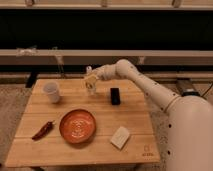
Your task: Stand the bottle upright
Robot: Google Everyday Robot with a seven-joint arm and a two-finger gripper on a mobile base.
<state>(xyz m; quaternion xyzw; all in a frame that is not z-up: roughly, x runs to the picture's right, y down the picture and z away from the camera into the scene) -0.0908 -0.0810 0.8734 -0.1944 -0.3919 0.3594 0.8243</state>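
Observation:
The bottle (90, 83) is a small slim whitish bottle with a yellowish-tan label band. It stands roughly upright at the back middle of the wooden table (100, 145), with its base at or just above the tabletop. My gripper (92, 78) reaches in from the right on the white arm (150, 87) and is shut at the bottle near its label band. The gripper hides part of the bottle's body.
A white cup (51, 92) stands to the bottle's left. A black rectangular block (115, 95) lies to its right. An orange bowl (77, 126), a red chili pepper (43, 130) and a pale flat block (120, 137) lie nearer the front. A low ledge runs behind the table.

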